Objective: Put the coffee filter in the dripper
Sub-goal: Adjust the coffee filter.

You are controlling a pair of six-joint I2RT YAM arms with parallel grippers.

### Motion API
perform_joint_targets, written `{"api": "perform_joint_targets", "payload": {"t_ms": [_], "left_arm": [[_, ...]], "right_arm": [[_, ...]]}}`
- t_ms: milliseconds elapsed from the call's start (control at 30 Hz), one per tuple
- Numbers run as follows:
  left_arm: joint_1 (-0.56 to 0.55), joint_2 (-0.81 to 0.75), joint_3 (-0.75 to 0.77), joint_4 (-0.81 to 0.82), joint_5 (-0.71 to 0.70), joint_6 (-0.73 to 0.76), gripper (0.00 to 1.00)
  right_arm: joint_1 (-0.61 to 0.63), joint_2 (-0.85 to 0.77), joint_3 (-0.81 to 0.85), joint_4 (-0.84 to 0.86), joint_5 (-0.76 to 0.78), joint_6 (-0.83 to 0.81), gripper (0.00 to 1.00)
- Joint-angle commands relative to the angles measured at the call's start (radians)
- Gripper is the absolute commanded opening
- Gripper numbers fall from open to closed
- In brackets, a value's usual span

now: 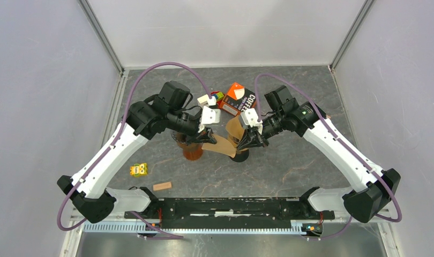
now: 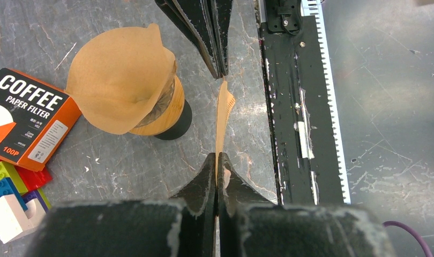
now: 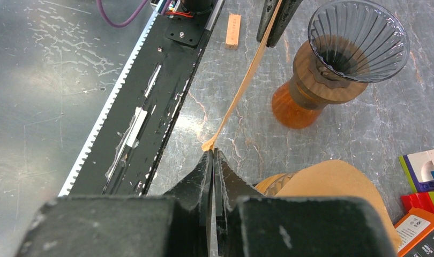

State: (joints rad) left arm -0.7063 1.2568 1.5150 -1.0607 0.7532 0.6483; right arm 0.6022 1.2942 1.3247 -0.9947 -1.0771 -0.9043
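Observation:
A brown paper coffee filter (image 1: pixel 224 145) hangs flattened and taut between my two grippers above the table. My left gripper (image 2: pixel 217 160) is shut on one edge of the coffee filter (image 2: pixel 223 112). At the opposite corner of the coffee filter (image 3: pixel 241 85), my right gripper (image 3: pixel 212 155) is shut with the paper's tip at its fingertips. The dripper (image 3: pixel 358 40) is a clear ribbed cone on an orange base, empty, standing just under my left gripper (image 1: pixel 208 136). My right gripper (image 1: pixel 246 143) sits to the dripper's (image 1: pixel 192 149) right.
A second amber stand (image 2: pixel 166 110) with a black foot carries another open filter (image 2: pixel 121 77) beside my right gripper. An orange coffee filter box (image 1: pixel 240 99) and toy bricks (image 1: pixel 217 96) lie behind. A yellow toy (image 1: pixel 139 169) and a wooden block (image 1: pixel 162 186) lie front left.

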Motion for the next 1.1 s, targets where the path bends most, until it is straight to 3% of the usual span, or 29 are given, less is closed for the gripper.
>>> {"api": "perform_joint_targets", "payload": {"t_ms": [0,233,1067], "left_arm": [[0.004,0.004,0.003,0.017,0.021,0.035,0.02],[0.004,0.006,0.003,0.018,0.028,0.034,0.02],[0.004,0.009,-0.005,0.044,0.082,0.052,0.02]], "right_arm": [[0.007,-0.001,0.027,0.027,-0.038,0.012,0.05],[0.011,0.001,0.019,0.039,-0.048,0.019,0.00],[0.016,-0.026,-0.097,0.258,-0.019,0.211,0.00]]}}
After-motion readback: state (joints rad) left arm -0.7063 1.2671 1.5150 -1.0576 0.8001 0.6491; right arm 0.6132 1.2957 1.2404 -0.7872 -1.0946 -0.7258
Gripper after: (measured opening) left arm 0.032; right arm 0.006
